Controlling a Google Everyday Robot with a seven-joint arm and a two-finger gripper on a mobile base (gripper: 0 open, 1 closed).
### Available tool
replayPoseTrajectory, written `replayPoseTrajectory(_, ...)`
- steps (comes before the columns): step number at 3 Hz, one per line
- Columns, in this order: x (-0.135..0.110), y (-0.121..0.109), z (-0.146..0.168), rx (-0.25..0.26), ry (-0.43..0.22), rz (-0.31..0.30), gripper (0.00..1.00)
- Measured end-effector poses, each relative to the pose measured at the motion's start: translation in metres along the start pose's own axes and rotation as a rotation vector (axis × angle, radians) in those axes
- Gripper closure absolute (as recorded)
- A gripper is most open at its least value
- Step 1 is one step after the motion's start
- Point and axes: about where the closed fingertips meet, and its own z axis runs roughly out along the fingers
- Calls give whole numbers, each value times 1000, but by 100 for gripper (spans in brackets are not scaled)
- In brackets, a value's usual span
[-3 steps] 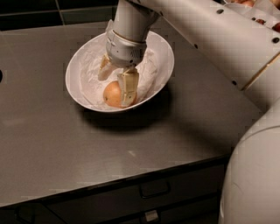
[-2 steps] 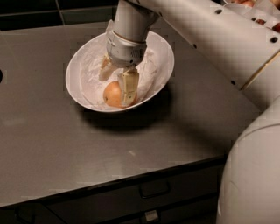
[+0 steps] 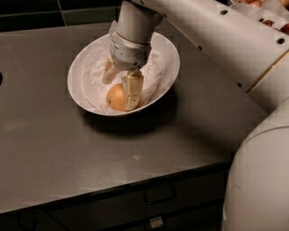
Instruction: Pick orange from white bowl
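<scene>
The white bowl (image 3: 168, 49), lined with crumpled white paper, sits on the dark counter at the upper middle. The orange (image 3: 115, 97) lies at the bowl's near side. My gripper (image 3: 120, 83) reaches down into the bowl from above. One finger (image 3: 133, 90) is against the orange's right side, and the other finger (image 3: 107, 72) is at its upper left. The fingers are spread, straddling the orange, which still rests on the paper. The wrist hides part of the bowl's inside.
The grey counter (image 3: 90, 158) runs to a front edge with dark drawers (image 3: 158, 194) below. My arm (image 3: 216, 40) crosses the upper right. My white body (image 3: 262, 180) fills the lower right. A container with red fruits (image 3: 271, 13) stands at the top right corner.
</scene>
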Motion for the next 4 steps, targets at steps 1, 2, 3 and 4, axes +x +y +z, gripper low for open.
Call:
replayPoseTrajectory(1,0,0,0,0,0,0,14)
replayPoseTrajectory(2,0,0,0,0,0,0,17)
replayPoseTrajectory(3,0,0,0,0,0,0,24)
replayPoseTrajectory(4,-1,-6,2,20,-4,3,28)
